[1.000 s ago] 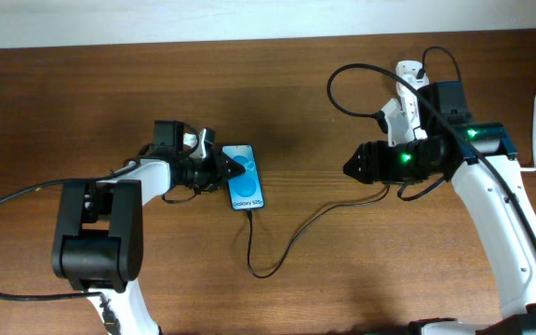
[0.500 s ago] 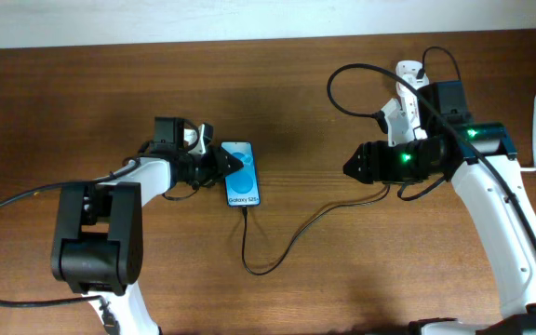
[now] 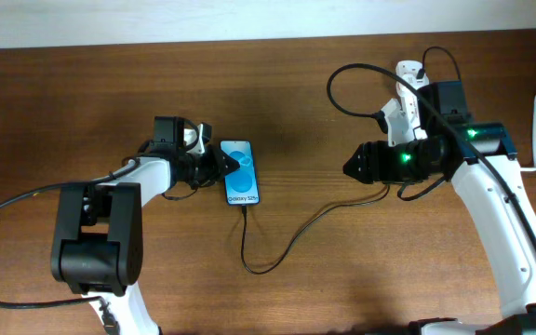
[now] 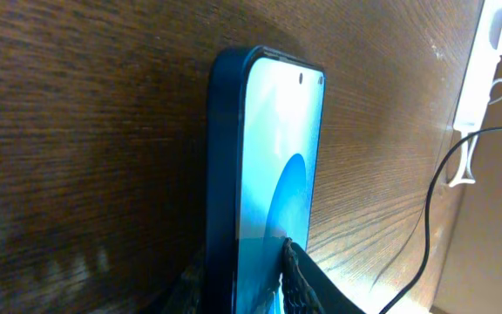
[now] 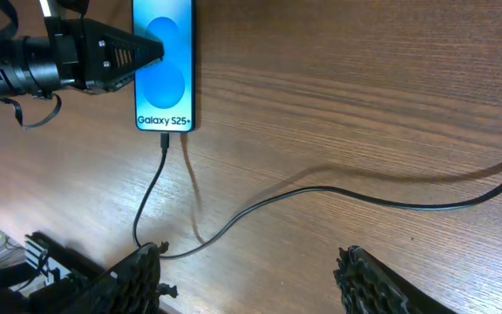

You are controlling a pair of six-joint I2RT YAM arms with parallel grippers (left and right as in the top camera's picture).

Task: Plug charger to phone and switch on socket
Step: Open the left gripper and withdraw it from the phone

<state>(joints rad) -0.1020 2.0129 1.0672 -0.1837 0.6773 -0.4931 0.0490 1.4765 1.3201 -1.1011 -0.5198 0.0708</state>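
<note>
A brown wooden table (image 3: 82, 84) fills every view, with a pale wall strip along the top edge of the overhead frame.

Nearest the lower edge of the overhead frame, the slack loop of the charger (image 3: 245, 237) is seen. From there the cable rises to the lower short edge of the phone (image 3: 241, 173), where its plug tip (image 5: 166, 139) appears seated. The phone lies screen-up, left of centre, with its long axis running top to bottom.

The left gripper (image 3: 220, 166) is set against the phone's left edge, one fingertip (image 4: 299, 279) over the screen. Whether it is clamped on the phone or only pressed against it cannot be told.

The right gripper (image 5: 251, 283) is held above bare table right of centre, fingers spread wide and nothing between them.

Farthest, at the upper right, the socket (image 3: 404, 91) is partly hidden by the right arm, with its thick white lead (image 3: 535, 130) beyond.

Plugging is judged done and the switch outstanding. The socket lies up and to the right of the right fingers, which are aimed toward frame left, away from it. Its long axis runs roughly top to bottom. The right arm is much the nearer.
</note>
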